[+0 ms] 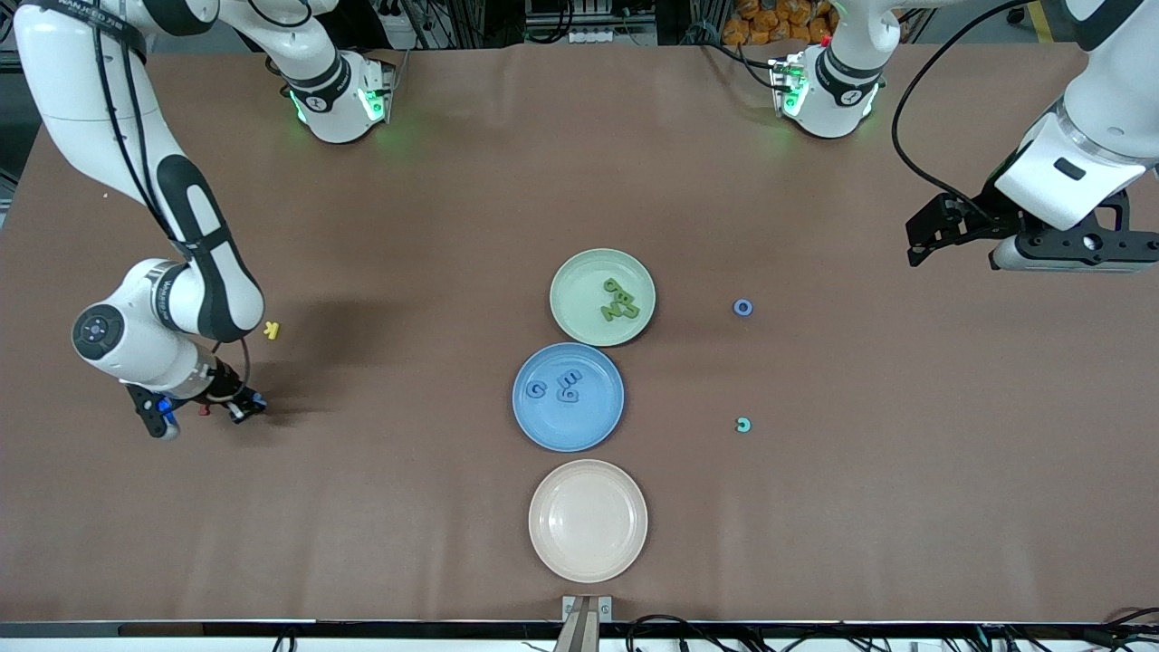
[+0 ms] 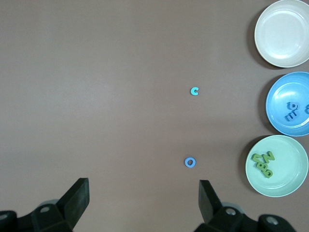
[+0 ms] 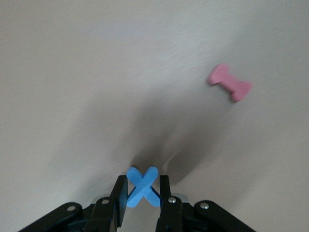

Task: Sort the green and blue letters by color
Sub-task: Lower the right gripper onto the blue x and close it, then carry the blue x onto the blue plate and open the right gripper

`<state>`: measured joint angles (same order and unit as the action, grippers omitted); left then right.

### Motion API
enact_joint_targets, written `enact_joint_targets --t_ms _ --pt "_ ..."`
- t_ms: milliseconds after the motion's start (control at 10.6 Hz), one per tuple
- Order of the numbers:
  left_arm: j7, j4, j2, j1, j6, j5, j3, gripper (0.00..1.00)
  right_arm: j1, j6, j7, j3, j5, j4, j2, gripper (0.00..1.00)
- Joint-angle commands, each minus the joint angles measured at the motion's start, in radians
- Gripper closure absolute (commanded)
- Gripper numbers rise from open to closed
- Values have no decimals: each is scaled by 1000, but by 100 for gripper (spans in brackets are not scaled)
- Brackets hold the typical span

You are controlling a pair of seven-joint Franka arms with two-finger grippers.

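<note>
Right pincer (image 3: 144, 193) pinching a blue X (image 3: 143, 187) near the tabletop (image 1: 362, 507) end.
Left pincer (image 2: 145, 200) is waiting, spread, over bare brown surface well apart from the blue plate (image 1: 530, 421); the X is chunky, mid-blue, just above the tabletop.

You have four green letters (image 1: 620, 300) piled in the green plate (image 1: 579, 276) and three blue letters (image 1: 557, 385) lying in the blue plate (image 1: 543, 430). A blue O (image 1: 742, 307) lies flat on the table toward the left arm's end. A blue X (image 3: 143, 187) sits pinched in the right gripper (image 3: 141, 200).
</note>
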<state>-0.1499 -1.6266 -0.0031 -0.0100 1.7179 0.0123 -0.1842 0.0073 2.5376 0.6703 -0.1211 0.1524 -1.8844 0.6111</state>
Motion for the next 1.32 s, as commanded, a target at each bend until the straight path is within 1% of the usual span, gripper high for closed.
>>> enact_joint_targets --t_ms 0,188,470,752,940,1034,1222 --pt "24 14 2 4 -30 -23 -6 0 49 -53 -127 37 12 30 -39 92" --pt "23 14 2 4 -40 -23 -6 0 150 -53 -169 46 9 74 -37 92" --pt "23 14 0 4 -40 -23 -6 0 259 -53 -198 52 16 120 -34 92" --pt "21 14 0 4 -40 -23 -6 0 338 -53 -198 89 16 185 -28 93" --pt "21 13 0 4 -40 -23 -6 0 391 -50 -189 101 18 218 -19 94" --pt "21 13 0 5 -40 -23 -6 0 410 -43 -186 109 19 232 -13 96" --pt "21 13 2 5 -40 -22 -4 0 462 -40 -184 124 16 273 24 96"
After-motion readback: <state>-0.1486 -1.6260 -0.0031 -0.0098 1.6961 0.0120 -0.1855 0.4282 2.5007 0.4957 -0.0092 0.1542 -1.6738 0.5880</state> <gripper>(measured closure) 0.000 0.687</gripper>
